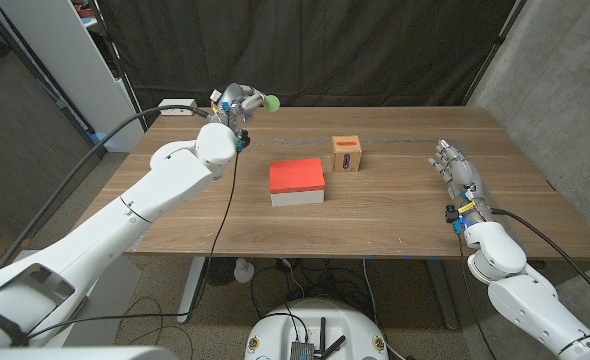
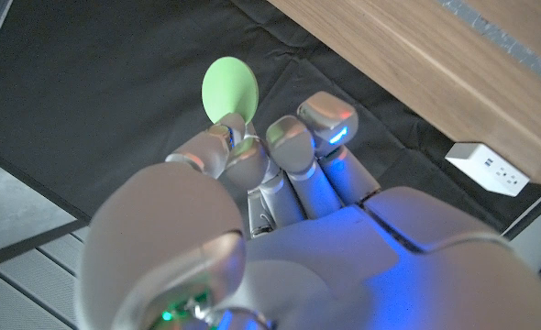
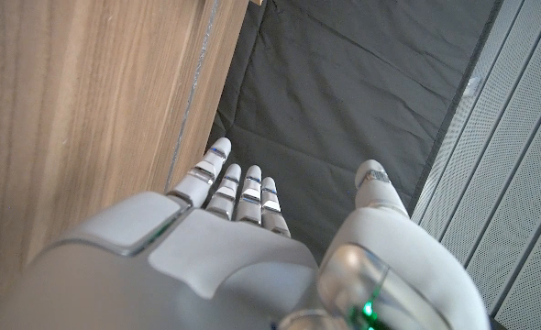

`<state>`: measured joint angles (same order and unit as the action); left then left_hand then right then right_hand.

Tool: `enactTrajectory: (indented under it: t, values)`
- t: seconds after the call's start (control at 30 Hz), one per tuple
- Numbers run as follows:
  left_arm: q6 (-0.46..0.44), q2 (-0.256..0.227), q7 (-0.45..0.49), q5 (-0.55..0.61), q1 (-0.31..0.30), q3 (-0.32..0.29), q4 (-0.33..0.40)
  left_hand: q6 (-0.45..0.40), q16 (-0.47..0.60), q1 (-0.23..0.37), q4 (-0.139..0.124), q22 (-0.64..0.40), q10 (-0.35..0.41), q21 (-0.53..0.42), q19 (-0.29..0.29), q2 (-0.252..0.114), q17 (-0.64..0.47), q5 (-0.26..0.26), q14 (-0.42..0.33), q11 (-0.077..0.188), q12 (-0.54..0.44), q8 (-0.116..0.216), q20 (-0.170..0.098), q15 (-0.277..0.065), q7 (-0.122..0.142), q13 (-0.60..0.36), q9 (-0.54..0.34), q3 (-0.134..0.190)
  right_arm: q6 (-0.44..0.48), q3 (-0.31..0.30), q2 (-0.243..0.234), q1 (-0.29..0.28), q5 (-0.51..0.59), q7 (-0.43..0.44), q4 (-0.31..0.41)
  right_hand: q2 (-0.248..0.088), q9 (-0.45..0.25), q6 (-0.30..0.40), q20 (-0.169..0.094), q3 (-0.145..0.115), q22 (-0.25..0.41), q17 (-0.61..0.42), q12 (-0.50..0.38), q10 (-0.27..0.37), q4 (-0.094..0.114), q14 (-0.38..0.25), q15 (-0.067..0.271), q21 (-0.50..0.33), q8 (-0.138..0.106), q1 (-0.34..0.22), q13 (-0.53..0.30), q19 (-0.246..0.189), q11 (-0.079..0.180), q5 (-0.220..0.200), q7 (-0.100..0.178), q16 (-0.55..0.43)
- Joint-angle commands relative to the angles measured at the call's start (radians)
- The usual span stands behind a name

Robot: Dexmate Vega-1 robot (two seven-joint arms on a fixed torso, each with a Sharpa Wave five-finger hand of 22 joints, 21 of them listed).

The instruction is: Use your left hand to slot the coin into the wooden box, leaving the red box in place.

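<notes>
Two boxes were seen on the bench: the red box near the middle, and the wooden box just beyond it and a little toward the robot's right, with a dark slot on its front face. The left hand was raised at the far left part of the bench, well apart from both boxes. A pale green coin was pinched between its fingertips; in the left wrist view the coin stood out above the curled fingers, with most of its disc free. The right hand was placed at the right side of the bench with its fingers apart, and nothing was held in it.

The step in hand was judged to be the carrying of the coin toward the wooden box. To do it well, the pinch should be kept firm and unchanged during the travel, because only the lower edge of the coin seemed to be gripped. The hand should be led over or behind the red box, not through it, so that the red box is not pushed. Near the wooden box the coin's thin edge should be lined up with the slot before any pressing. The slot could be seen to run upright in the head view, so the wrist should be turned to hold the coin upright when the hand is closer.
</notes>
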<state>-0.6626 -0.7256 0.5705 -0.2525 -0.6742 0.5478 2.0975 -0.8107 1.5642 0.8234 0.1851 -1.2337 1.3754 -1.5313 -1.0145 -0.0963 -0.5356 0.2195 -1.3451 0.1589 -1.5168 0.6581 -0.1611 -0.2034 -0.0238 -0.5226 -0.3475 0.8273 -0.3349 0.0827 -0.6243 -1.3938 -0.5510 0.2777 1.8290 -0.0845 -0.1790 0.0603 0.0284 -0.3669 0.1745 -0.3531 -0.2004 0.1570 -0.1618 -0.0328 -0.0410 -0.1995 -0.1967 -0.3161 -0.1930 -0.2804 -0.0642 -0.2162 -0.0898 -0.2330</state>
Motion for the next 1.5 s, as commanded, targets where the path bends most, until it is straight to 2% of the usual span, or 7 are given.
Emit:
enactTrajectory:
  t: [0.03,0.37,0.57,1.03,1.5]
  values:
    - [-0.052,0.064,-0.062,0.205,0.107,0.122,-0.053,-0.126,0.002,0.017,0.002,-0.003,-0.002,-0.008,0.004,0.0,-0.002,0.004,-0.007,-0.007,-0.011,0.029,-0.048,-0.003,-0.046,-0.011,-0.01,-0.007,-0.034,0.007,0.008,0.008,-0.01,-0.033,-0.014,0.001,-0.005,0.007,-0.002,-0.003,0.001,-0.001,-0.006,0.013,0.006,-0.003,0.008,-0.003,-0.005,-0.016,-0.002,-0.007,-0.002,-0.004,-0.006,-0.005]
    - [-0.118,0.096,-0.215,0.348,0.237,0.242,-0.105,-0.132,0.005,0.024,0.001,-0.003,-0.001,-0.015,0.008,0.004,-0.011,0.004,-0.011,-0.007,-0.012,0.025,-0.047,-0.003,-0.043,-0.015,-0.007,-0.012,-0.05,0.007,0.014,0.01,-0.026,-0.047,-0.035,0.0,-0.005,0.006,-0.003,-0.003,0.001,-0.001,-0.005,0.013,0.005,-0.004,0.005,-0.003,-0.003,-0.017,-0.002,-0.008,-0.003,-0.005,-0.006,-0.005]
    - [-0.138,0.115,-0.287,0.422,0.291,0.298,-0.127,-0.136,0.003,0.028,0.001,-0.004,0.0,-0.018,0.012,0.009,-0.017,0.005,-0.008,-0.005,-0.012,0.022,-0.047,-0.003,-0.042,-0.018,-0.006,-0.016,-0.058,0.0,0.014,0.005,-0.029,-0.049,-0.038,-0.001,-0.005,0.006,-0.003,-0.004,0.001,-0.001,-0.004,0.012,0.005,-0.003,0.004,-0.003,-0.003,-0.018,-0.001,-0.008,-0.004,-0.005,-0.007,-0.005]
    - [-0.153,0.177,-0.396,0.628,0.386,0.426,-0.195,-0.142,-0.002,0.033,-0.001,-0.003,0.0,-0.017,0.015,0.009,-0.017,0.007,-0.003,-0.005,-0.01,0.015,-0.048,-0.003,-0.041,-0.02,-0.003,-0.021,-0.066,-0.007,0.014,-0.004,-0.036,-0.054,-0.045,-0.002,-0.005,0.005,-0.003,-0.004,0.001,-0.001,-0.003,0.013,0.006,-0.003,0.0,-0.002,-0.001,-0.02,-0.001,-0.008,-0.006,-0.005,-0.007,-0.004]
    - [-0.159,0.238,-0.49,0.837,0.432,0.52,-0.276,-0.147,0.004,0.036,-0.002,-0.003,-0.002,-0.015,0.017,0.012,-0.024,0.008,-0.009,-0.007,-0.014,0.01,-0.048,-0.003,-0.041,-0.03,-0.007,-0.023,-0.078,-0.015,0.019,-0.016,-0.035,-0.05,-0.049,-0.002,-0.005,0.006,-0.001,-0.004,0.001,-0.001,-0.003,0.016,0.006,-0.003,0.003,-0.001,0.0,-0.021,-0.001,-0.008,-0.007,-0.006,-0.006,-0.004]
